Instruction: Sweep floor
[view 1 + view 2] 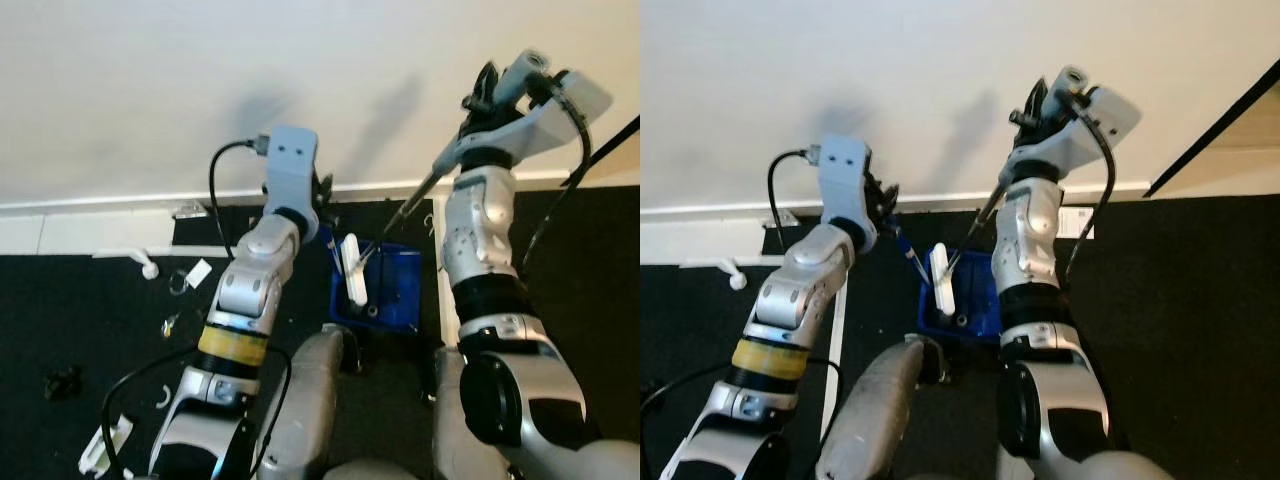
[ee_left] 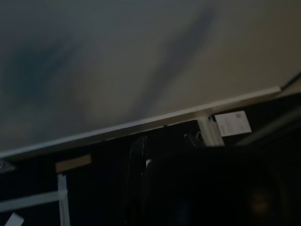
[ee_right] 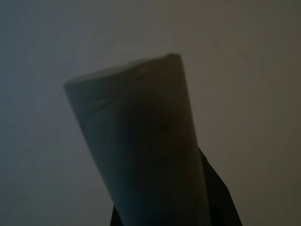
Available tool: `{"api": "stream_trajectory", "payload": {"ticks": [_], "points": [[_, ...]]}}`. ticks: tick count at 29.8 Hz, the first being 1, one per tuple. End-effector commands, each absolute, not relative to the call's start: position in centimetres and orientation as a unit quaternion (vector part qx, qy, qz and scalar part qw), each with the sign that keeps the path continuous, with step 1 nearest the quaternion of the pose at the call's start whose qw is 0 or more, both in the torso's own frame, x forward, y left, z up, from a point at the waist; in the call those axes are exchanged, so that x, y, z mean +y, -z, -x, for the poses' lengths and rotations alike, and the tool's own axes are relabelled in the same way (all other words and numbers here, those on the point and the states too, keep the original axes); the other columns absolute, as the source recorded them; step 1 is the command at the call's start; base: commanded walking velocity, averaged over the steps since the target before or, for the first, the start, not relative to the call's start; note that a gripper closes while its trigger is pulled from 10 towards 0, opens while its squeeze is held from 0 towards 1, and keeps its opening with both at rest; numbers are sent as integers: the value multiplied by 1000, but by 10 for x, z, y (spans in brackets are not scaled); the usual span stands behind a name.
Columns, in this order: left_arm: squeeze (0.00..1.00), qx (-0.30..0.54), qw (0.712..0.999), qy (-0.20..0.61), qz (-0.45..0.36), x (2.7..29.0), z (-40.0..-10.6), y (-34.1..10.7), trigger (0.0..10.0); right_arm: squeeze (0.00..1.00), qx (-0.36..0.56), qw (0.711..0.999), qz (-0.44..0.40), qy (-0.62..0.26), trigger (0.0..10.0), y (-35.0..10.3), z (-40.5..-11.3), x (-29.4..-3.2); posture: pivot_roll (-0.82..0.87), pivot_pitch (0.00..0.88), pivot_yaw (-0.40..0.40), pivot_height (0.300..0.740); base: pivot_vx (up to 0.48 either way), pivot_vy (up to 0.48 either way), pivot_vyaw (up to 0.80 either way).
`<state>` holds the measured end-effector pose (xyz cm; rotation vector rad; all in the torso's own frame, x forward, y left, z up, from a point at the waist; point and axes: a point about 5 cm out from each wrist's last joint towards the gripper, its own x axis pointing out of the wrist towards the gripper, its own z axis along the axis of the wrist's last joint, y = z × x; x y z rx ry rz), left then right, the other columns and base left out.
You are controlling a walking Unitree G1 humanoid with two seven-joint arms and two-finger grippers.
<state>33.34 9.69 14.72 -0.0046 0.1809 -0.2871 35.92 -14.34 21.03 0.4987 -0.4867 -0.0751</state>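
A blue dustpan [image 1: 398,292] stands on the black floor close to the wall, with a white oblong piece [image 1: 353,268] lying in it. Its thin blue handle [image 1: 908,250] runs up to my left gripper [image 1: 882,196], which is shut on it. My right gripper [image 1: 486,100] is raised high against the wall and shut on the grey broom handle [image 1: 517,74]. From there the thin dark broom rod [image 1: 415,196] slants down into the dustpan. In the right wrist view the grey handle end [image 3: 141,141] looms close.
Litter lies on the black floor at left: white scraps [image 1: 148,266], a small label [image 1: 198,272], a black clump [image 1: 62,380] and a white plastic piece [image 1: 100,450]. A white baseboard [image 1: 100,202] runs along the wall. A lighter floor [image 1: 1252,120] begins at far right.
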Motion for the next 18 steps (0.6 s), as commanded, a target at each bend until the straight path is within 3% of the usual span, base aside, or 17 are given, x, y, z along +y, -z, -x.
{"api": "stream_trajectory", "payload": {"ticks": [1,9,13,18], "points": [[0,145,982,116,18,108,-331,-122,10000,0,-334,912,-239,-8,10000,-252,-347,-144,-20,262,144,740,0,0,0],[0,104,993,48,11,151,-349,-149,10000,0,-320,934,-152,-44,10000,-262,-317,-181,-49,224,137,740,0,0,0],[0,65,996,54,19,153,-352,-172,10000,0,-254,960,-116,-17,10000,-235,-313,-199,-61,198,142,740,0,0,0],[0,36,996,80,20,143,-352,-187,10000,0,-198,976,-84,-10,10000,-207,-310,-202,-71,178,147,740,0,0,0]]}}
